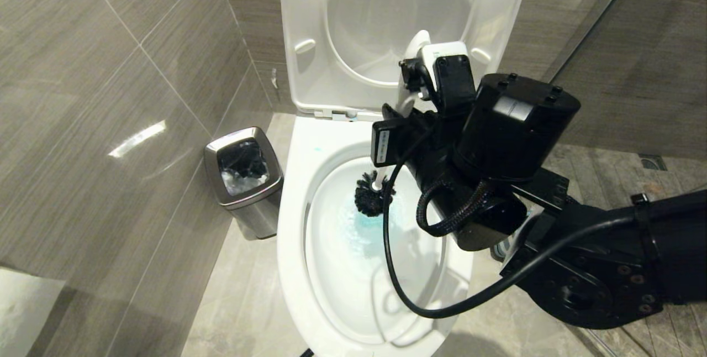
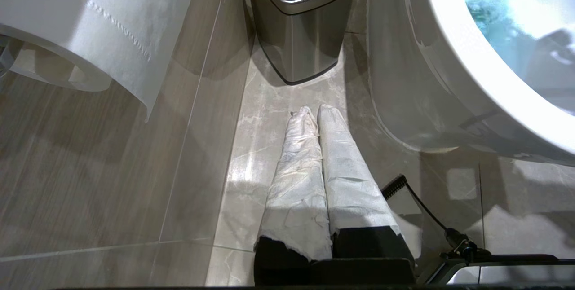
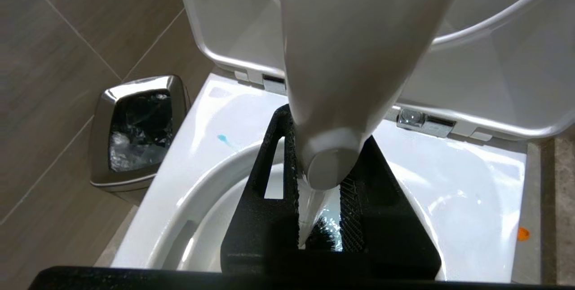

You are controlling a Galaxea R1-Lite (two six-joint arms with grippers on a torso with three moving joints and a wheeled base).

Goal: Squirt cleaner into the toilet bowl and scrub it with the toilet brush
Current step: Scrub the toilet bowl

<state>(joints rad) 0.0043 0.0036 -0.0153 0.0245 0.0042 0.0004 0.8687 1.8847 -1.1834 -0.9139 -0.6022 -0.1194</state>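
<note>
The white toilet bowl (image 1: 293, 191) stands with seat and lid (image 1: 309, 14) raised. Turquoise cleaner (image 1: 359, 230) tints the water, and a teal spot (image 3: 222, 138) sits on the rim (image 3: 471, 182). My right gripper (image 3: 325, 164) is shut on the white handle (image 3: 355, 47) of the toilet brush over the bowl's back half. Its black bristle head (image 1: 373, 194) is down inside the basin at the edge of the blue patch. In the left wrist view my left gripper (image 2: 314, 110), its fingers wrapped in white tape, hangs shut and empty over the floor beside the bowl (image 2: 453, 43).
A small square steel bin (image 1: 243, 180) stands on the floor left of the toilet, against the tiled wall. A toilet paper roll (image 2: 90, 25) hangs on that wall near my left arm. A floor drain (image 1: 654, 162) lies at the far right.
</note>
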